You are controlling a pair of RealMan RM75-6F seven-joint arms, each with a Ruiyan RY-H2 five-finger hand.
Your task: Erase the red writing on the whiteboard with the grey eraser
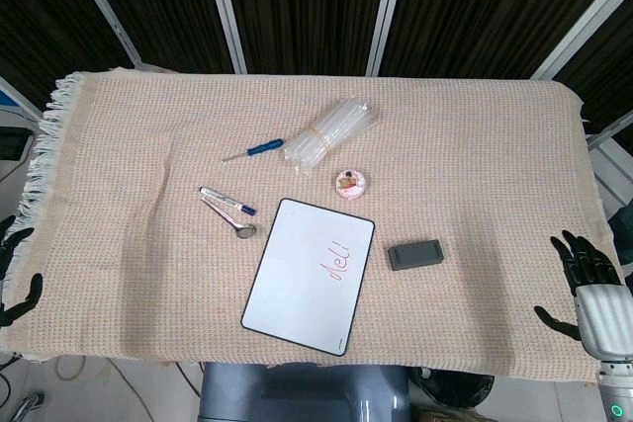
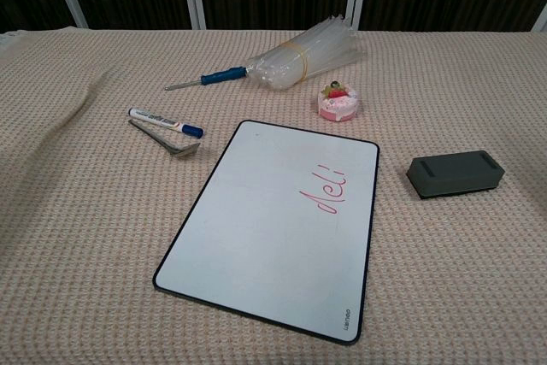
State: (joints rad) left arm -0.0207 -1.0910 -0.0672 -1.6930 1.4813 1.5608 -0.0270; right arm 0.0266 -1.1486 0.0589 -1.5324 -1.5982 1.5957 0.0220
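Note:
A white whiteboard [image 1: 307,279] [image 2: 256,237] with a black rim lies near the table's front edge, bearing red writing [image 1: 335,262] [image 2: 329,194] on its right half. The grey eraser [image 1: 415,254] [image 2: 455,173] rests on the cloth just right of the board, untouched. My right hand [image 1: 591,284] hovers at the table's right front corner, fingers spread, holding nothing. My left hand [image 1: 14,279] shows at the far left edge, fingers apart and empty. Neither hand appears in the chest view.
Left of the board lie a marker pen [image 1: 227,202] [image 2: 166,121] and a metal spoon [image 1: 232,222] [image 2: 167,143], and behind it a blue-handled screwdriver [image 1: 253,151] [image 2: 209,79], a bundle of clear straws [image 1: 331,132] [image 2: 303,55] and a small pink toy cake [image 1: 351,184] [image 2: 338,101]. A beige woven cloth [image 1: 138,145] covers the table.

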